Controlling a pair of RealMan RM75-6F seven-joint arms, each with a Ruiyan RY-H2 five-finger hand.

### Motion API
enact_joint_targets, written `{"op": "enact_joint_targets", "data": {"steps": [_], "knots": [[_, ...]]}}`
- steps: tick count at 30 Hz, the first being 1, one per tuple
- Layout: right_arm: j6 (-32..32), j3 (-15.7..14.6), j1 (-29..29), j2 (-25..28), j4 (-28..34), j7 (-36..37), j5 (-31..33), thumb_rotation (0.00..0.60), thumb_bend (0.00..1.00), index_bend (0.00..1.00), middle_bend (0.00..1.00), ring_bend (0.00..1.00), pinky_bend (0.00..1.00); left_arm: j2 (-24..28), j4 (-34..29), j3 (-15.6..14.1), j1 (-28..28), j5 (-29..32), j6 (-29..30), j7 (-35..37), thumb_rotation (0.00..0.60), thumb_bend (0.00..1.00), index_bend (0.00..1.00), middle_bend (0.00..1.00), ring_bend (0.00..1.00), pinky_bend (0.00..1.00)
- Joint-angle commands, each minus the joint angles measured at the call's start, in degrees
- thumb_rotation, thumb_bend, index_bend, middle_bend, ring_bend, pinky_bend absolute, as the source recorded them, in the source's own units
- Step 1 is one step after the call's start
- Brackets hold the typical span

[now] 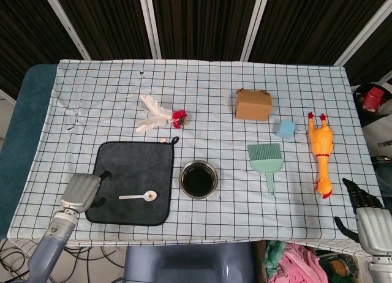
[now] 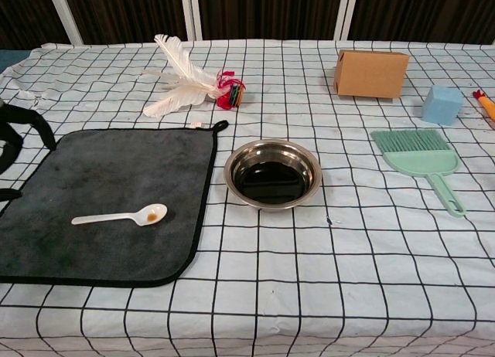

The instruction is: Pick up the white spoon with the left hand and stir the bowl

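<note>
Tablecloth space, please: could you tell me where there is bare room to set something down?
Bare cloth runs along the near edge in front of the bowl and brush, and across the far side behind the box. Crowded: the mat with spoon, left robot hand beside it.

My table (image 1: 37, 81) is dark teal, mostly hidden under a white tablecloth (image 1: 208, 87) with a black grid, a bit wrinkled toward the far left corner. Behind the far edge there's a wall of dark panels (image 1: 196, 19) split by slanted white frames (image 1: 147, 22). Light is flat and even, no strong shadows. Off the near edge I can see cables (image 1: 18, 258) on the floor at the left, a grey-blue seat (image 1: 190, 264) in the middle, and some pink fabric (image 1: 294, 261) to the right. Far right there's a dark bin (image 1: 370, 99) with something red in it.
</note>
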State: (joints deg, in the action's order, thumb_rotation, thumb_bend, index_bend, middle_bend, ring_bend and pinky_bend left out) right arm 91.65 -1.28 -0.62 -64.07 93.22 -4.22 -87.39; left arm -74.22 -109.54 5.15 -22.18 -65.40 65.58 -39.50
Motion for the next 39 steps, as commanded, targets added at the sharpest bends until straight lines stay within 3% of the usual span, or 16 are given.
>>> {"op": "enact_joint_targets", "data": {"steps": [1,20,39], "knots": [[-0.2,0.3,0.1,0.0,-0.3,0.4,0.3,0.600,0.22,0.00,0.11,0.19,0.26,-2.7,1.4,1.0,-1.7,3.1,-1.0,-1.6,0.600,0.22,0.39,0.74,0.73,0.79],[-1.6,1.4,0.5,0.0,-1.9,2.3,1.3,0.600,0.22,0.00,0.11,0.19,0.26,-8.5,4.7,-0.6,-3.9,8.5,-1.3,-1.5,0.600,0.28,0.48,0.83,0.80,0.82],[-1.4,2.3,1.0,-0.2,-2.9,2.2,1.3,0.600,0.22,0.00,0.11,0.19,0.26,-11.9,5.9,-1.4,-6.5,12.5,-0.1,-4.3,0.600,0.31,0.48,0.83,0.80,0.82]]}}
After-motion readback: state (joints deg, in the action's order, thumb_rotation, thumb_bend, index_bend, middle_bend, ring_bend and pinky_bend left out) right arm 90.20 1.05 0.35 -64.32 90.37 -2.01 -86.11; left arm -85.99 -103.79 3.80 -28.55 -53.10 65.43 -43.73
